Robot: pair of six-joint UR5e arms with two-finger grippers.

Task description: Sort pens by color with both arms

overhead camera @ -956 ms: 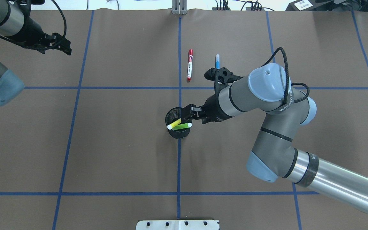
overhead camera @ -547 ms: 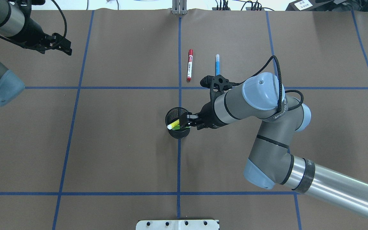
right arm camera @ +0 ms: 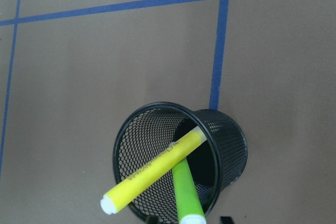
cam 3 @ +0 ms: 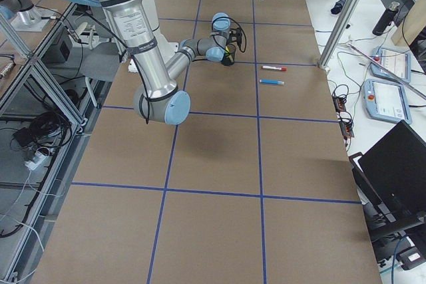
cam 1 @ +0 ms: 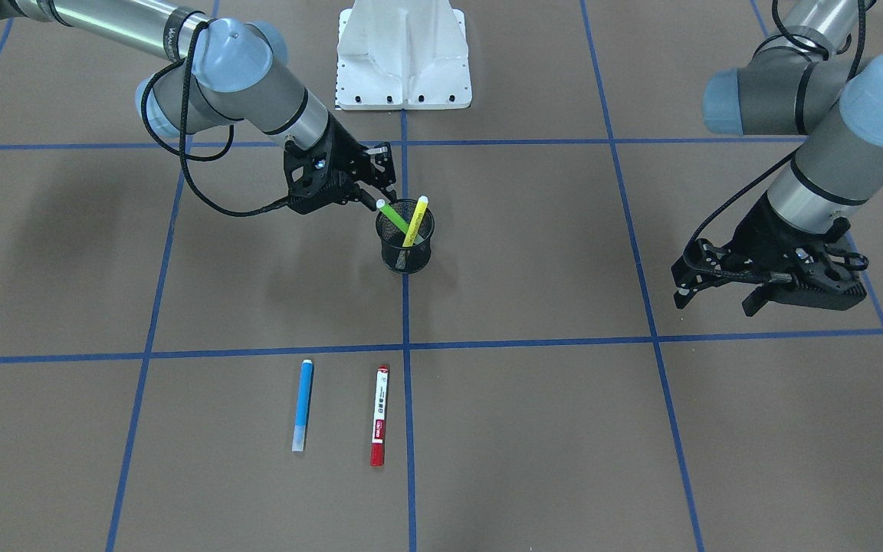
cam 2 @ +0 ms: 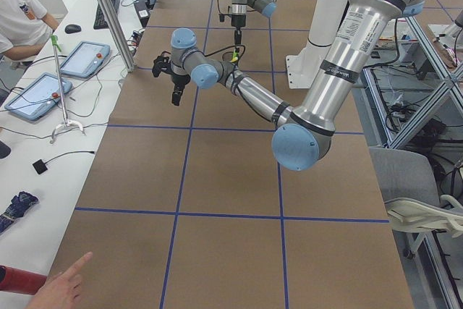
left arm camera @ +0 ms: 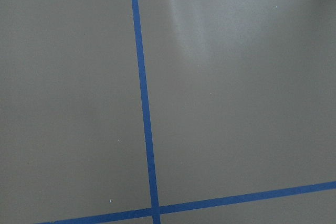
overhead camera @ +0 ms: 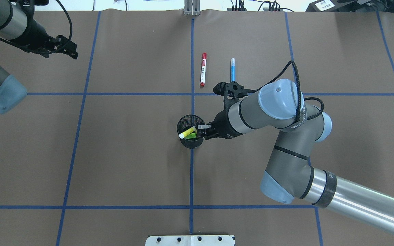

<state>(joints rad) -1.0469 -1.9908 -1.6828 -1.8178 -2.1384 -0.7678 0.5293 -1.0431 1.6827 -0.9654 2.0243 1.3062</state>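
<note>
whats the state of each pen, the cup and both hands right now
cup, upright, two pens inside
green pen, leaning in the cup
yellow pen, leaning in the cup, untouched
blue pen, flat on the table
red pen, flat on the table
right hand, closing around the green pen's top
left hand, open, empty
</note>
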